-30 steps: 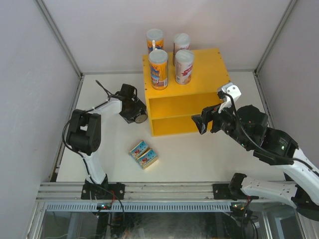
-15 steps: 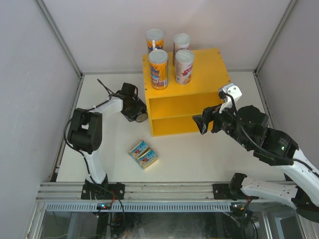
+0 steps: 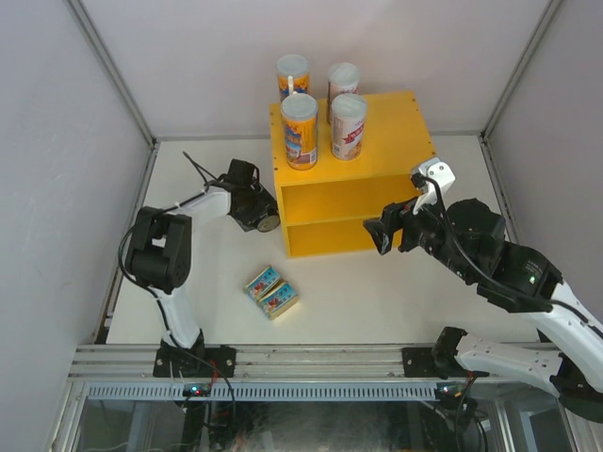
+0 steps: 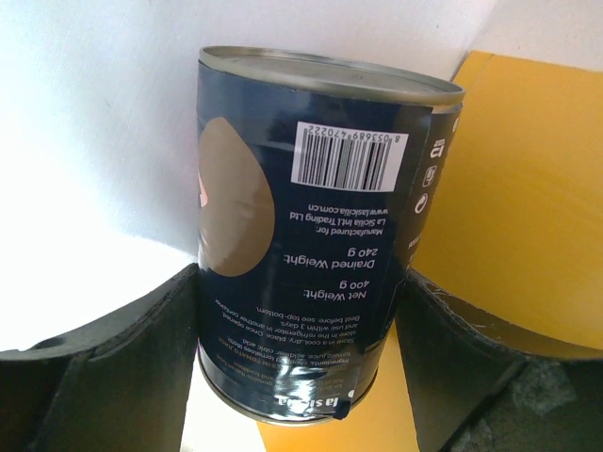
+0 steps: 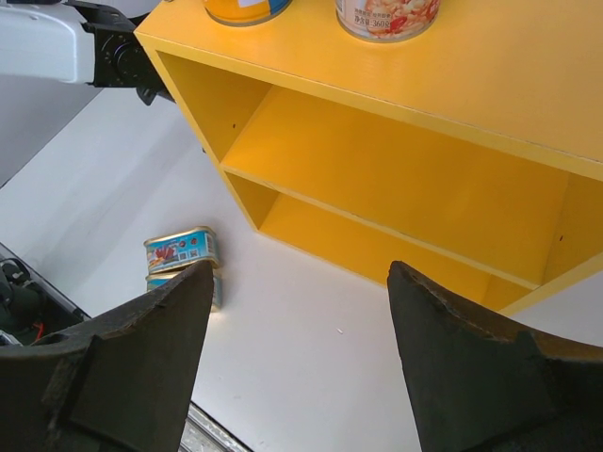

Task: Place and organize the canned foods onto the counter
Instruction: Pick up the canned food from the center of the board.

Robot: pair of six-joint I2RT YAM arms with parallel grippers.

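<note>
Left wrist view: we see our left gripper (image 4: 298, 369) clamped on the dark can (image 4: 311, 235), just beside the yellow box (image 4: 528, 188). Our right gripper (image 5: 300, 350) hangs spread apart, empty, before its open front

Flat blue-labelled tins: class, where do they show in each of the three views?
Top external: flat tins on the table, front-left of the yellow box.
Left wrist: not in it; steel can instead.
Right wrist: tins lower left, on the table.
Shared landmark: the yellow box.
</note>
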